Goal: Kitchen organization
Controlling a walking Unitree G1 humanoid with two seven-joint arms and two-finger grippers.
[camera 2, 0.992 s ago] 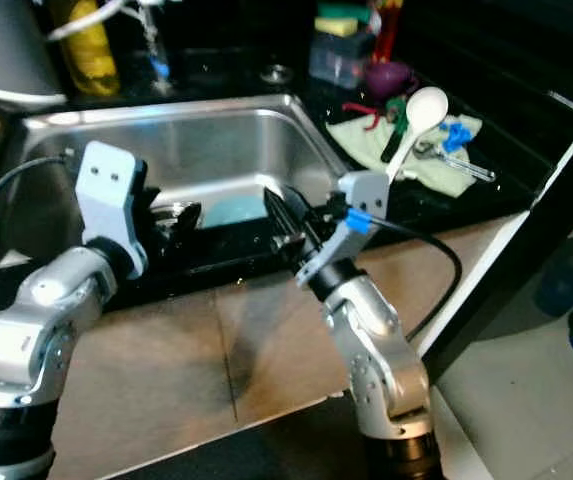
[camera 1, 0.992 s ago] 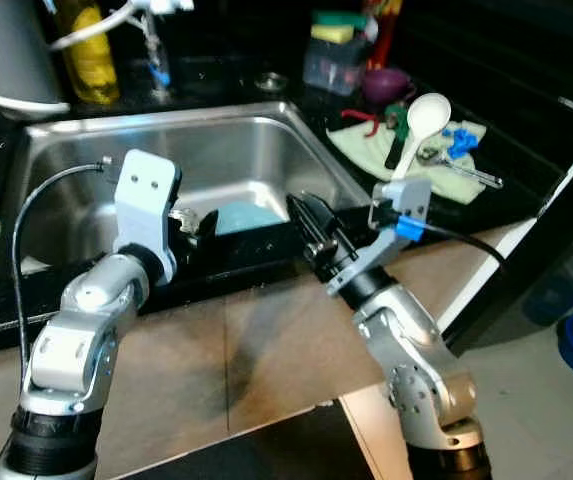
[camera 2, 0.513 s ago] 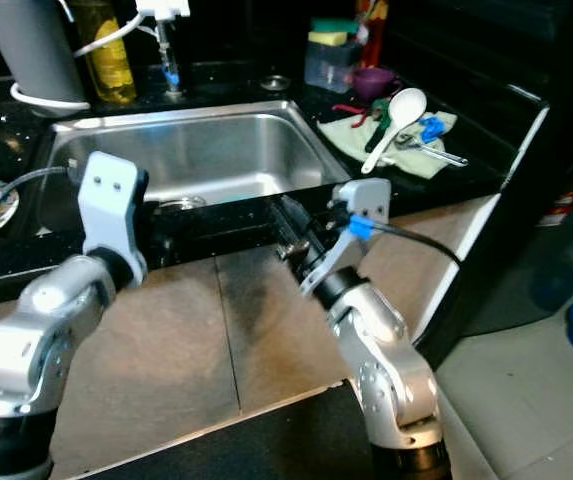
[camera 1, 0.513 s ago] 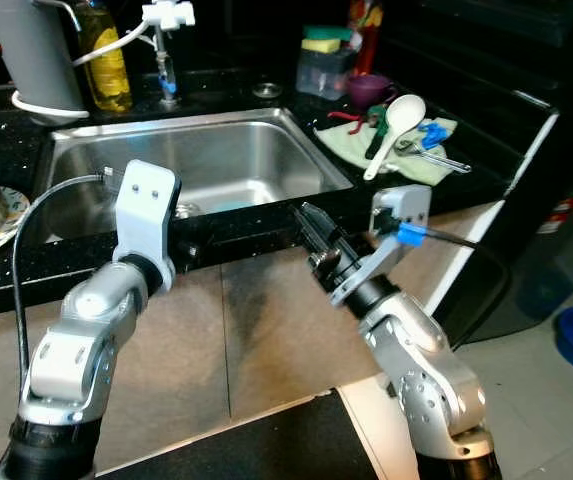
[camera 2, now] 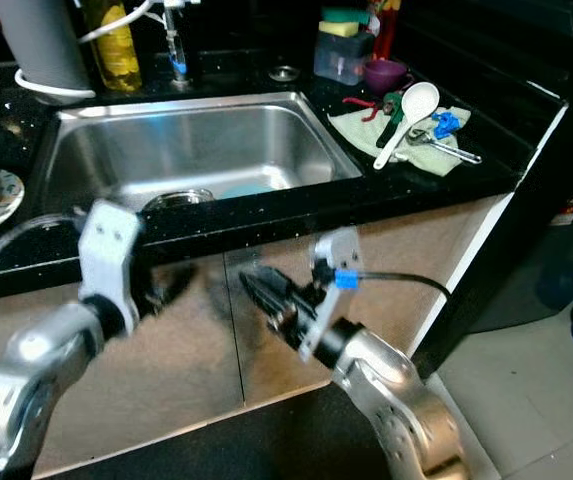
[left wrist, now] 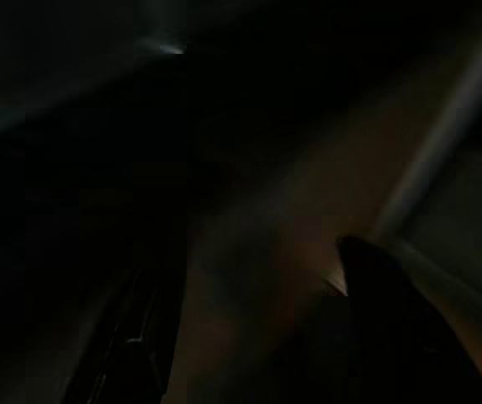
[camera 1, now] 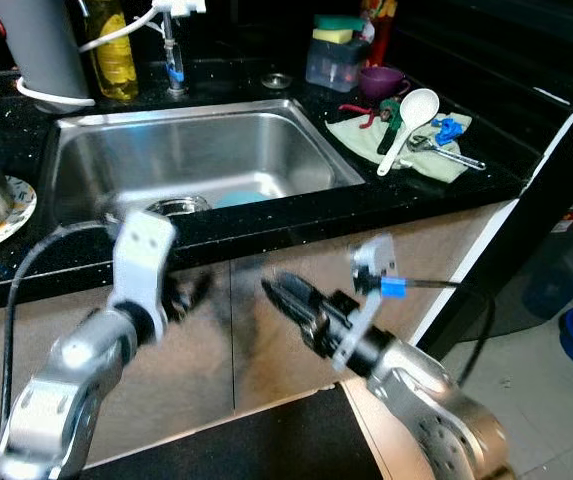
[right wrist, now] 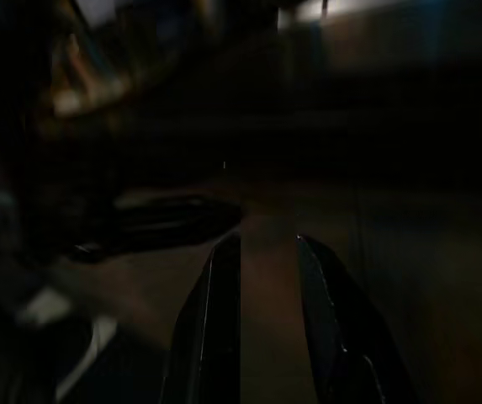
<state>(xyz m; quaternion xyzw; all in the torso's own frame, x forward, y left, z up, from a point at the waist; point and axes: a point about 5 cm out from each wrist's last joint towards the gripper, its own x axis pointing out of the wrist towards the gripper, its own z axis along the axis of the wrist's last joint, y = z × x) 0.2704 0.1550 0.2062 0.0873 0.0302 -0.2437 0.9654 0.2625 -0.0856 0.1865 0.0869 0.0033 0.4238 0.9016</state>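
Both grippers hang below the sink (camera 1: 206, 150), before the cabinet doors (camera 1: 266, 340): the right gripper (camera 1: 284, 297) has its 2 fingers slightly apart and empty, the left gripper (camera 1: 188, 292) is too blurred to tell, and a white spoon (camera 1: 406, 125) lies on a cloth (camera 1: 366, 135) on the surface right of the sink.

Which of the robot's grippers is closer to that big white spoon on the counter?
The right gripper. It hangs below the counter edge, down and to the left of the white spoon. The left gripper hangs farther left, in front of the sink.
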